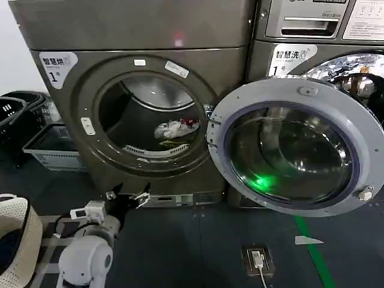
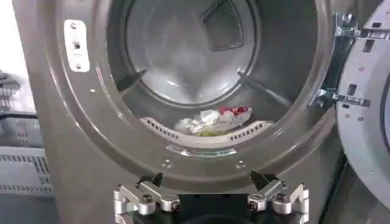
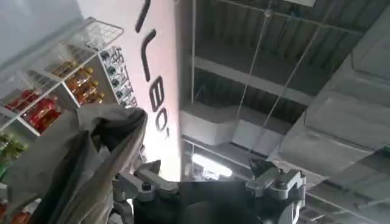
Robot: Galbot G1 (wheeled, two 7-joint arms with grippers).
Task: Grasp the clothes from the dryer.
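The clothes (image 1: 175, 130) lie low at the drum's front lip inside the dryer (image 1: 144, 108). The left gripper (image 1: 127, 198), fingers spread, is held below the port; it should be raised, then entered centrally.

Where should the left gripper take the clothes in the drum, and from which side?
Judging by the pile, grip the raised white crumple at the top of the clothes, coming straight in through the dryer port, over the front lip. The bundle lies low just behind the lip; the left gripper is open, below the port.
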